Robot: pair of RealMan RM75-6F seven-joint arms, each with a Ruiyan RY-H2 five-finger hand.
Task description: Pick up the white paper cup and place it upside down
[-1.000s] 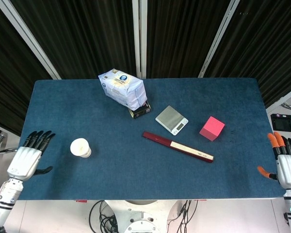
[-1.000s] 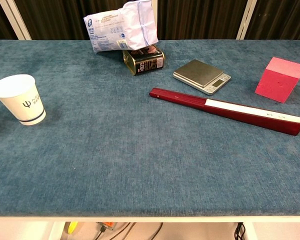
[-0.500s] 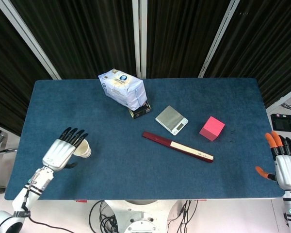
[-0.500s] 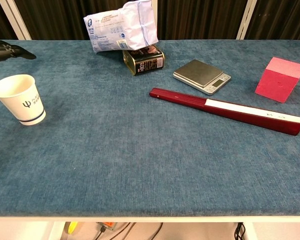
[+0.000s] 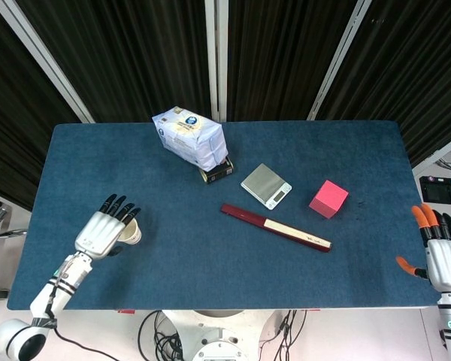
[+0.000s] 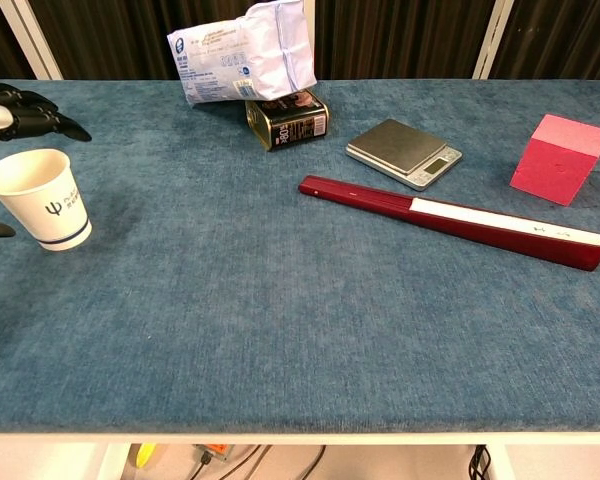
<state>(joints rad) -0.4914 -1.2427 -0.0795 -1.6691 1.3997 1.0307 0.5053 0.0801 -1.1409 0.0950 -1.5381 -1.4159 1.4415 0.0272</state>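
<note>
cup [image 6: 40,199] upright, fingers [image 6: 42,117] spread behind

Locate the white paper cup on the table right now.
The white paper cup stands upright near the table's left edge in the chest view, far from the other items, with the left hand spread open around it.

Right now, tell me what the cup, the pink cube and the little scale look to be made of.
Cup: thin matte white paper, rolled rim, printed dark logo and stripe.
Pink cube: probably foam or painted wood; flat, dull, uniform faces without glare.
Scale: brushed-metal platform with a grey sheen, on a likely plastic base.
</note>
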